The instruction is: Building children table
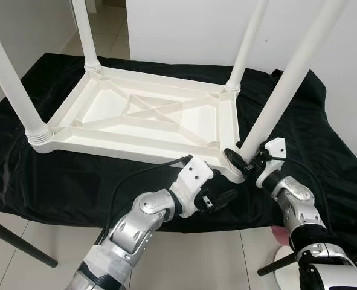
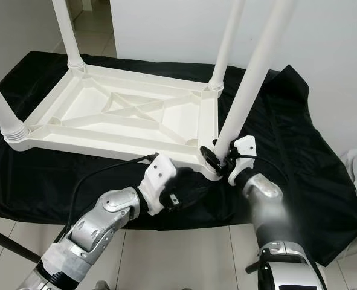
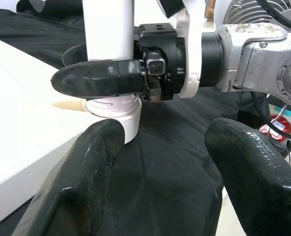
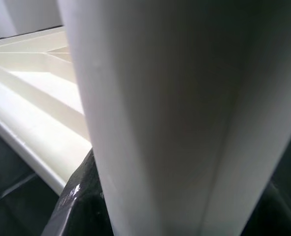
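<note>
Right hand pinches the table leg at its base socket, left hand spread just beside

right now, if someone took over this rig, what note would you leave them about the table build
Right gripper: shut on the near right leg, low down by its corner socket.
Left gripper: open, holding nothing, just off the same corner above the black cloth.
White table top lies upside down on the cloth.
Done: all four legs stand in their corner sockets.
Left: I cannot tell whether the near right leg is fully seated, so check it, then turn the table upright.
</note>
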`<state>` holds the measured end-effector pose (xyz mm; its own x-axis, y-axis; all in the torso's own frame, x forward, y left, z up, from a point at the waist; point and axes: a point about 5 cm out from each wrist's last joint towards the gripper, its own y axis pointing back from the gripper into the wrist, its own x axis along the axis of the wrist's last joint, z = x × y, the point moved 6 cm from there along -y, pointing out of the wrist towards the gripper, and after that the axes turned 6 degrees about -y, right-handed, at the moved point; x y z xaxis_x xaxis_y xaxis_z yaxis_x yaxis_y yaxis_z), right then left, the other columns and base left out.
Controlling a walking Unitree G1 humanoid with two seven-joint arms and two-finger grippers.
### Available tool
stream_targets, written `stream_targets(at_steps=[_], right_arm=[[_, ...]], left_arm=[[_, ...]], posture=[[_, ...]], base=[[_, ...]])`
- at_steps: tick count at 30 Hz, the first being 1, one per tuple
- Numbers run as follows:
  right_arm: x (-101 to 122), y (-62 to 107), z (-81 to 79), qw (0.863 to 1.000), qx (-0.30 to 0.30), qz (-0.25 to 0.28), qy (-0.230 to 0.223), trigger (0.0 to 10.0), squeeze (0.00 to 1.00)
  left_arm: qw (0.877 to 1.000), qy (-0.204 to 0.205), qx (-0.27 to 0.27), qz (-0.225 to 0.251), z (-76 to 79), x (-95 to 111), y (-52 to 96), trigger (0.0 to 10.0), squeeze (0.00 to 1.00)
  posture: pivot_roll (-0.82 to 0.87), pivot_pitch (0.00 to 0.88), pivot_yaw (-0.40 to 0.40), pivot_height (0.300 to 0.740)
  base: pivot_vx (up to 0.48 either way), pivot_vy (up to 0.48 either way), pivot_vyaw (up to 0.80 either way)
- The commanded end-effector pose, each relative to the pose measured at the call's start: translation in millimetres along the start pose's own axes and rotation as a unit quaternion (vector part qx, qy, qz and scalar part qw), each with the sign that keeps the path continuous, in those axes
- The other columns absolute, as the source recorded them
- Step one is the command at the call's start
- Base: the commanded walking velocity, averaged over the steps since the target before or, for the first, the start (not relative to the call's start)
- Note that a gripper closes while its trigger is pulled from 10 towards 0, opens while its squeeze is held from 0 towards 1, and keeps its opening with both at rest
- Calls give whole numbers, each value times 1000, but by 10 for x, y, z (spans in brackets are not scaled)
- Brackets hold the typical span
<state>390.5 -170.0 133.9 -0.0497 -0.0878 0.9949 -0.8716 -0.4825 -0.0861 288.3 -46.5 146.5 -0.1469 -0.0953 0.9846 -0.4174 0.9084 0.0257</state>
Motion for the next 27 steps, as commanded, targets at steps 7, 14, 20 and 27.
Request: stream_targets(at_steps=[7, 14, 20, 27], right_arm=[[-176, 46, 104, 990, -139, -14, -26, 10000, 0], [-147, 78, 57, 972, -229, 19, -46, 10000, 0], [-165, 116, -8, 944, -322, 37, -64, 10000, 0], [-237, 129, -81, 922, -379, 27, -75, 10000, 0]], left_arm=[[1000, -4, -24, -7, 66, -44, 7, 10000, 0], [1000, -3, -17, -14, 20, -78, 52, 10000, 0], [1000, -2, -8, -17, -24, -95, 68, 10000, 0], [1000, -2, -4, -18, -21, -110, 76, 10000, 0]], posture=[[-3, 66, -66, 740], [-3, 69, -66, 740], [3, 68, -70, 740], [6, 62, -76, 740]], base=[[0, 0, 0], [0, 0, 0], [0, 0, 0], [0, 0, 0]])
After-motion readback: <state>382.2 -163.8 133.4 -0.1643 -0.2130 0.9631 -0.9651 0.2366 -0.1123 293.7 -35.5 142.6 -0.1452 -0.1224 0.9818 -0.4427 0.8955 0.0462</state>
